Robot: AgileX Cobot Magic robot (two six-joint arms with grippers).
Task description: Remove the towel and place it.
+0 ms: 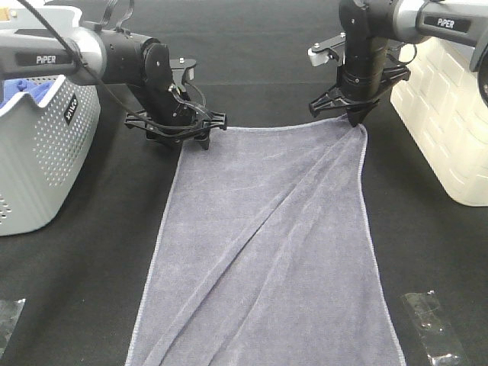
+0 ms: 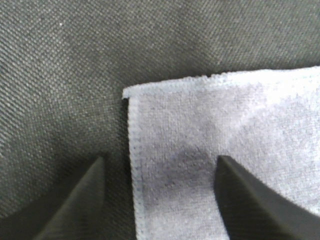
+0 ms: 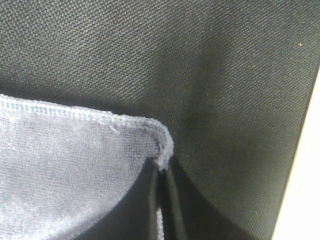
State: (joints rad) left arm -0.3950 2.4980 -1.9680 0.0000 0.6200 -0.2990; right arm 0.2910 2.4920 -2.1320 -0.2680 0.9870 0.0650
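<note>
The slate-grey towel lies spread lengthwise on the black table, with a few diagonal folds. My left gripper hangs open just above its far left corner; in the left wrist view the towel corner lies flat between the spread fingers of the gripper, one finger over the bare table. My right gripper is shut on the far right corner; in the right wrist view the closed gripper pinches the hemmed corner of the towel, slightly lifted.
A grey perforated basket holding a bright blue cloth stands at the left. A cream basket stands at the right. Strips of clear tape are stuck to the table at the front right and front left.
</note>
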